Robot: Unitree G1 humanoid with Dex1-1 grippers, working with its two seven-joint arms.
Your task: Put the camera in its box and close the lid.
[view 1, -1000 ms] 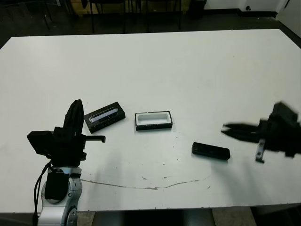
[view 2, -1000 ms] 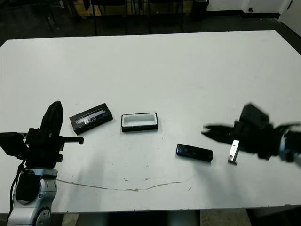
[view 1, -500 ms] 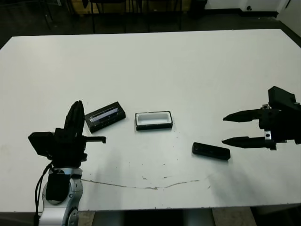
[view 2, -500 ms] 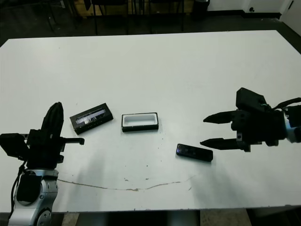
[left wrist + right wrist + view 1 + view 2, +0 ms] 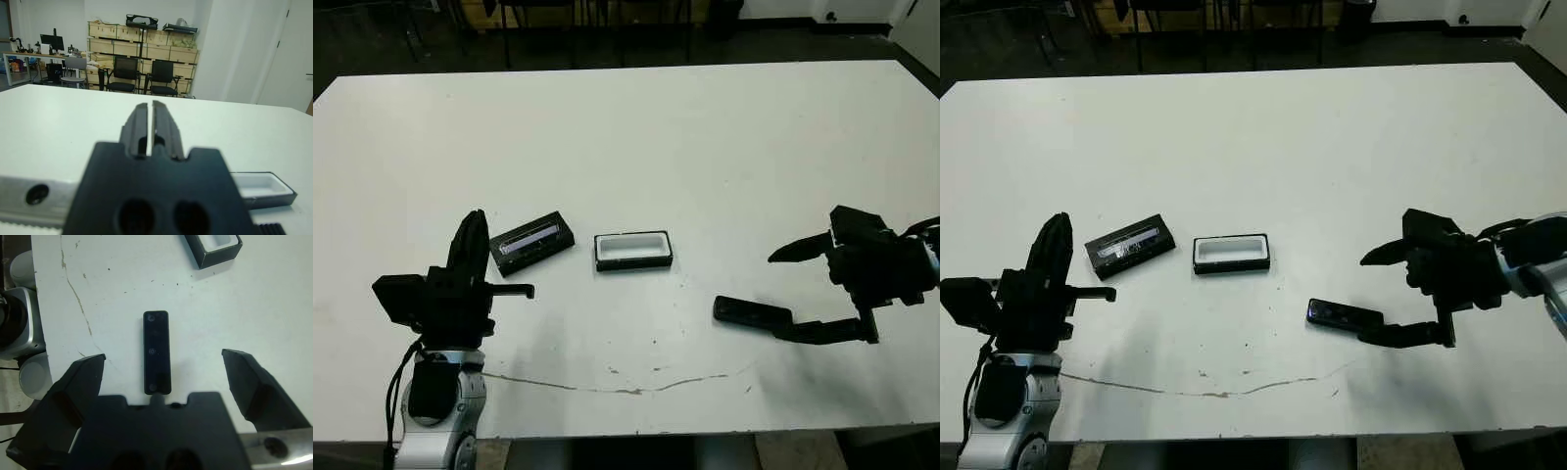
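Note:
The camera [image 5: 752, 314], a slim black bar, lies flat on the white table right of centre. My right gripper [image 5: 774, 295] is open wide just off its right end, one finger on the far side and one on the near side. In the right wrist view the camera [image 5: 156, 351] lies lengthwise between the two spread fingers. The box [image 5: 632, 251], its white lining facing up, sits near the table's middle with nothing in it. Left of it lies the lid [image 5: 531, 243], black with a glossy stripe. My left gripper [image 5: 473, 231] is shut, just left of the lid.
A thin dark crack line [image 5: 626, 389] runs along the table [image 5: 705, 147] near its front edge. Black chairs [image 5: 139, 76] and stacked wooden crates [image 5: 142, 46] stand beyond the table's far side.
My right gripper has moved left and down to the camera's right end, and its fingers have spread wider. The left arm, box, lid and camera have not moved.

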